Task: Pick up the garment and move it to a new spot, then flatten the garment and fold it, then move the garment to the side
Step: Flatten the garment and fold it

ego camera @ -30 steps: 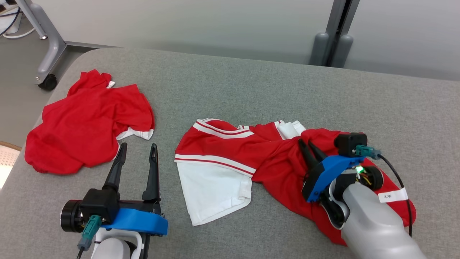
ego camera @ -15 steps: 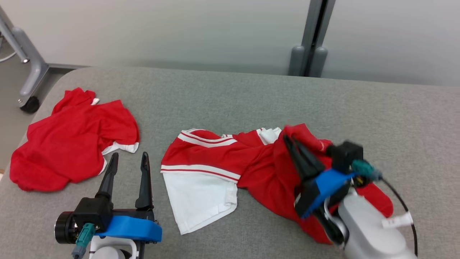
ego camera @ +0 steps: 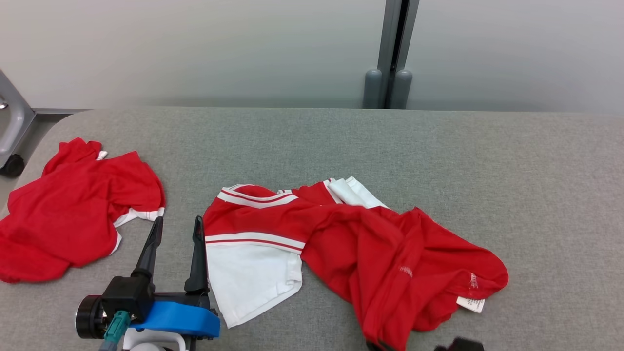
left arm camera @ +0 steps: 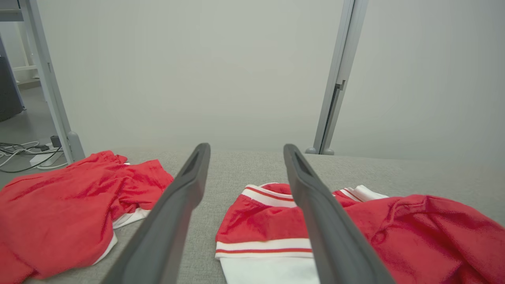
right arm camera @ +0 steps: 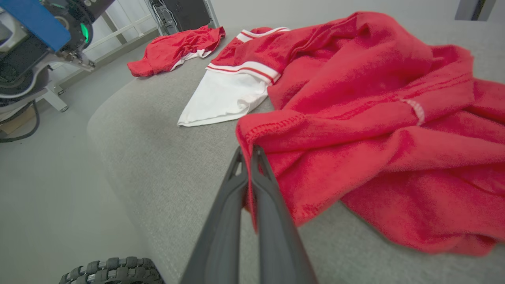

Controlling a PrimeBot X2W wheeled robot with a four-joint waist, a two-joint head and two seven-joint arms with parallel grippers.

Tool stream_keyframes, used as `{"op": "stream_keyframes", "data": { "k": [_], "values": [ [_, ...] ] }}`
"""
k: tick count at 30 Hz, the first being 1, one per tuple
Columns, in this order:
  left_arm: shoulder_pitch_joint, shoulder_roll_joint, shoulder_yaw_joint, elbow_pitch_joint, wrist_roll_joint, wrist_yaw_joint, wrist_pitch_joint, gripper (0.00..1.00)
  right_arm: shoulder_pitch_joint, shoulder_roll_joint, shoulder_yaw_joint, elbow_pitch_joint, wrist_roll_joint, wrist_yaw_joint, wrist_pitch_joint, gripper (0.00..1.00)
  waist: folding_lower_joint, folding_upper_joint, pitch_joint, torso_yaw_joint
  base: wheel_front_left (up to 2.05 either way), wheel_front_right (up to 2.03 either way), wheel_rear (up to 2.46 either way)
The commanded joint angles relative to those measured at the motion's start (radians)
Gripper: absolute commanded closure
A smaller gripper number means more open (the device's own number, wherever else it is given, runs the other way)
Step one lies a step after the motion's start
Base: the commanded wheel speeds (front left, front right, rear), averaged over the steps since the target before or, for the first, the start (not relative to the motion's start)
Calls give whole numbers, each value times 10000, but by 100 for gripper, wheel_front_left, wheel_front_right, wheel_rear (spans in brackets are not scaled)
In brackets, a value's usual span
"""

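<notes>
The garment (ego camera: 370,243) is a crumpled red shirt with white striped trim and a white panel, lying in the middle of the grey table (ego camera: 438,161). My right gripper (right arm camera: 247,152) is shut, its fingertips pinching the garment's (right arm camera: 355,118) red hem at the near edge. My left gripper (ego camera: 176,224) stands open just left of the white panel, with nothing between its fingers. The left wrist view has the left gripper (left arm camera: 246,148) pointing past the garment's (left arm camera: 414,232) striped edge.
A second red garment (ego camera: 73,209) lies bunched at the table's left end. A grey post (ego camera: 390,73) stands behind the table and a wheeled stand leg (ego camera: 9,141) at far left. A tyre (right arm camera: 114,270) sits on the floor below the table's rounded front edge.
The head camera has tilted. My right gripper shut on the red cloth and drew back toward the table's front edge, dragging the garment's right part out wider. The left gripper stayed open.
</notes>
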Motion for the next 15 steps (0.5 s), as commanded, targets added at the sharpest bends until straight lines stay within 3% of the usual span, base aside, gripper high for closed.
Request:
{"op": "stream_keyframes", "data": {
  "k": [1,7,8,9,15],
  "values": [
    [-33,-7,9,25,68,-9,-25,0,642,-202,55,-408,-122,1,274,100,1,0,21,-54,0,0,0],
    [-149,-6,-46,93,37,-33,-25,0,2088,-636,-98,-1323,366,0,1225,100,1,0,38,-190,0,0,0],
    [-142,-11,-71,108,36,-35,-25,0,2128,-741,-226,-1454,270,1,1244,77,1,0,29,-214,0,0,0],
    [-125,-9,-79,122,37,-37,-25,0,2188,-765,-314,-1562,181,1,1240,0,1,0,19,-239,0,0,0],
    [-36,-6,14,174,90,-63,-25,0,1836,-695,-1509,-2261,-239,1,948,0,1,0,-113,-422,0,0,0]
  ]
}}
